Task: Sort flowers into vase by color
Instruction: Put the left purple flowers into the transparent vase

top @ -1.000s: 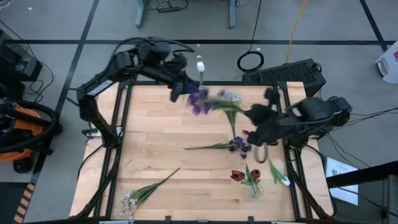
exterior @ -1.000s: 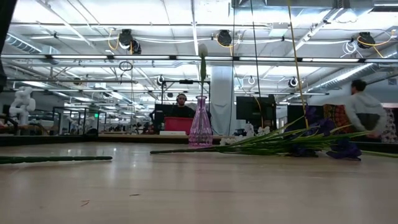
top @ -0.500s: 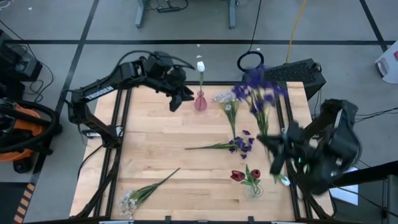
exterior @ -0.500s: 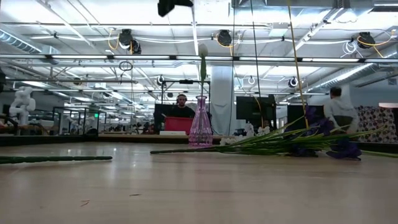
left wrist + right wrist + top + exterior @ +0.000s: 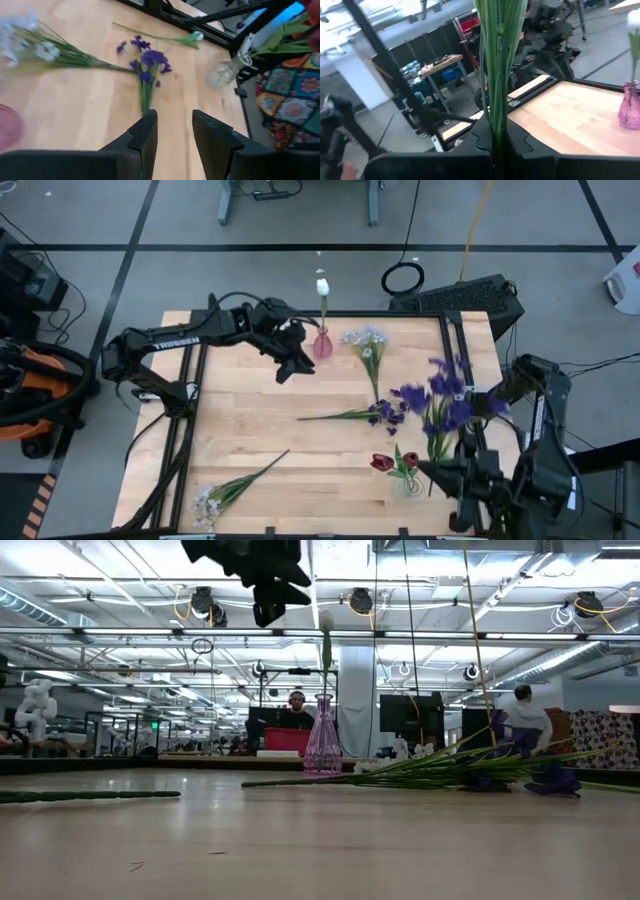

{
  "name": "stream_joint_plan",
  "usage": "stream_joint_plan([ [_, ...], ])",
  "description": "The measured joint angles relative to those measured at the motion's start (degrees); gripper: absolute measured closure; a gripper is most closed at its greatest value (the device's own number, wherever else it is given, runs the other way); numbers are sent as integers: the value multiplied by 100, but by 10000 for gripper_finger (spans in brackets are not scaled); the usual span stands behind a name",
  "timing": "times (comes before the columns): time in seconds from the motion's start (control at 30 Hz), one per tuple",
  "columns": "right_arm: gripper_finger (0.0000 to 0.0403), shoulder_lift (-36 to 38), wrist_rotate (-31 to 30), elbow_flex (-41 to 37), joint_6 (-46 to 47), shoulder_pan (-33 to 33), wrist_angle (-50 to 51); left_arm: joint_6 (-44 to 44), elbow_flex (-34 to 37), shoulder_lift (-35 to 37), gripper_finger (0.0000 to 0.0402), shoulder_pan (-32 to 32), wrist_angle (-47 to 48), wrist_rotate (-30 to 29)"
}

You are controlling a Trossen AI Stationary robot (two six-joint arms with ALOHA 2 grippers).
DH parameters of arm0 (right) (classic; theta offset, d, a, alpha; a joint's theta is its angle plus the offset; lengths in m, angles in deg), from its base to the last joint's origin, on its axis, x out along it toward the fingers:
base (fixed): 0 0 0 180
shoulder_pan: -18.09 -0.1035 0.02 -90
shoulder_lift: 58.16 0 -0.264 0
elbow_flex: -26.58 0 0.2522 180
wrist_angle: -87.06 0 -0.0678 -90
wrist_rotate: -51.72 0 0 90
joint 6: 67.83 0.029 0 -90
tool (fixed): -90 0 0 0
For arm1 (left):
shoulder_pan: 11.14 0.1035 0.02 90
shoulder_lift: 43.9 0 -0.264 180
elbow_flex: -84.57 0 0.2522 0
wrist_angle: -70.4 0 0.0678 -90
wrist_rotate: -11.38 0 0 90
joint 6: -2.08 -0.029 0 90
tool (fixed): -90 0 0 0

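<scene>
2 vases [image 5: 322,343] already hold flowers, we judge, while the right gripper [image 5: 470,480] is clamped on purple flowers [image 5: 440,402] and the left gripper [image 5: 297,360] stands apart, empty.

Bright overhead strip lighting, motion-blurred wrist views

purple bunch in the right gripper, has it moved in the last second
Yes. In the high view the purple bunch, shut in the right gripper, has swung from beside the pink vase across to the table's right edge, near the clear vase.
</scene>
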Motion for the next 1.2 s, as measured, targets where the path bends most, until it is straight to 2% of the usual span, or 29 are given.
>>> stream_joint_plan([
  [0.2, 402, -568, -29, -1, 38, -104, 49, 454, 347, 6, 274, -443, -740, 11],
  [0.27, 402, -807, -204, -1, 192, -149, 141, 468, 362, 2, 274, -639, -865, -101],
  [0.47, 402, -1369, -432, -33, 1955, -330, 1477, 1047, 362, 7, 274, -1097, -1611, -527],
  [0.6, 402, -1477, -373, -514, 3052, -340, 2158, 1370, 362, 7, 274, -1301, -2007, -783],
  [0.83, 402, -1173, -302, -1534, 3097, -342, 1521, 1809, 361, 7, 274, -1620, -2127, -1114],
  [1.0, 403, -1036, -312, -2003, 3024, -342, 1419, 1962, 360, 7, 274, -1796, -2128, -1370],
  [1.2, 399, -970, -428, -2533, 2860, -324, 823, 2111, 360, 7, 274, -1981, -2131, -1668],
])
